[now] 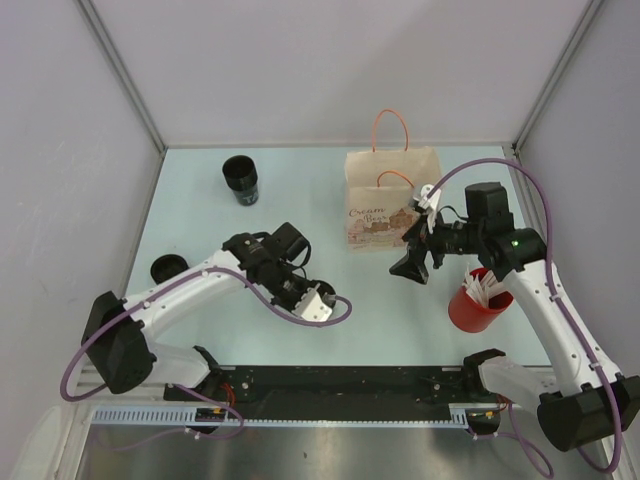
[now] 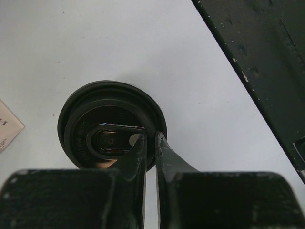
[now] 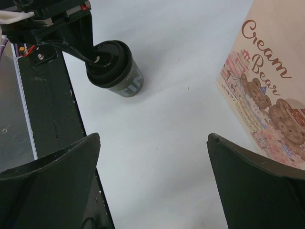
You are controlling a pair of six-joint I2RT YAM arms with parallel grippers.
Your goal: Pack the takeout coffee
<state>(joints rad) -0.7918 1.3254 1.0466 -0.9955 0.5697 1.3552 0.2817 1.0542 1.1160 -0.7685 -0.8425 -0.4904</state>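
A grey-sleeved coffee cup with a black lid stands on the table near the front rail. It is mostly hidden by my left gripper in the top view. My left gripper is shut on the lid's rim, one finger inside the lid and one outside; in the left wrist view the gripper pinches that rim. The Cream Bear paper bag stands upright at the back middle and shows in the right wrist view. My right gripper is open and empty beside the bag, and hangs over bare table in its wrist view.
A second black cup stands at the back left. A loose black lid lies at the left. A red cup with white sticks stands at the right under the right arm. The black front rail runs close to the held cup.
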